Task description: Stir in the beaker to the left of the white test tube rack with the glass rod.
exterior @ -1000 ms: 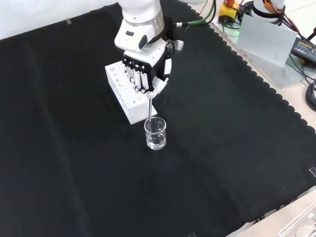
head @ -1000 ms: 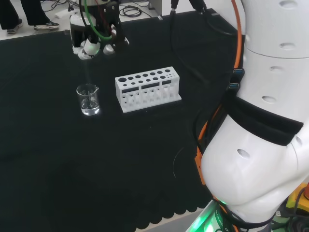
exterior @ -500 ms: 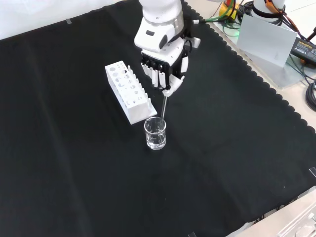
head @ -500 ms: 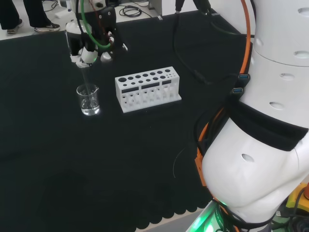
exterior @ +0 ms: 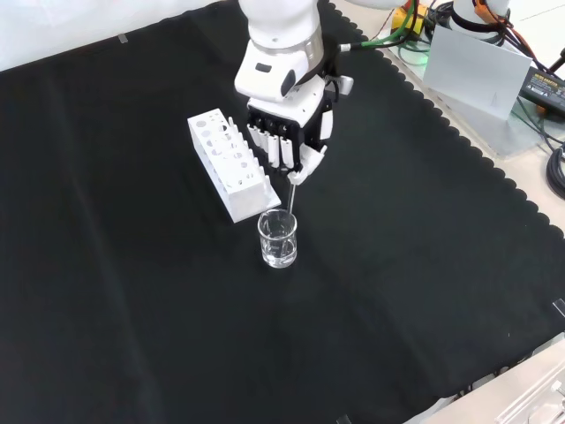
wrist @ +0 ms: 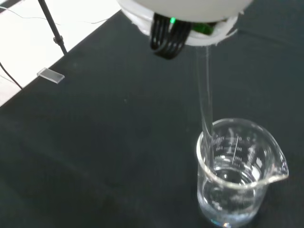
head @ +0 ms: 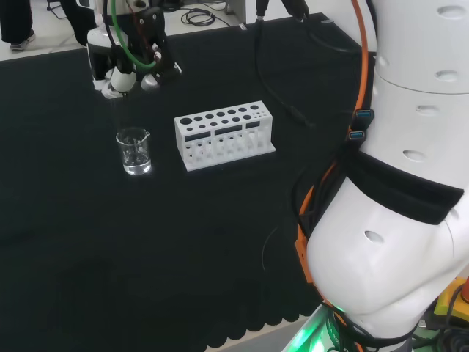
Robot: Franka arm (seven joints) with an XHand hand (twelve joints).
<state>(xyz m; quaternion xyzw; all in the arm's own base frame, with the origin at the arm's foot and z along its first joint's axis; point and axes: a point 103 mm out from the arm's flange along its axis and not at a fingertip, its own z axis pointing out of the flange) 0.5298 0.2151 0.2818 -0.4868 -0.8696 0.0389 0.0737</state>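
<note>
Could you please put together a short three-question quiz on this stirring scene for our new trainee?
1. True or false: the thin clear glass rod reaches down into the small clear glass beaker.
2. What holds the rod?
3. In the head view, the white test tube rack stands on which side of the beaker: A left, B right?

Key: 1 true; 2 the black and white hand; 3 B.

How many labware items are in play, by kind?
beaker: 1
glass rod: 1
white test tube rack: 1
Total: 3
</note>
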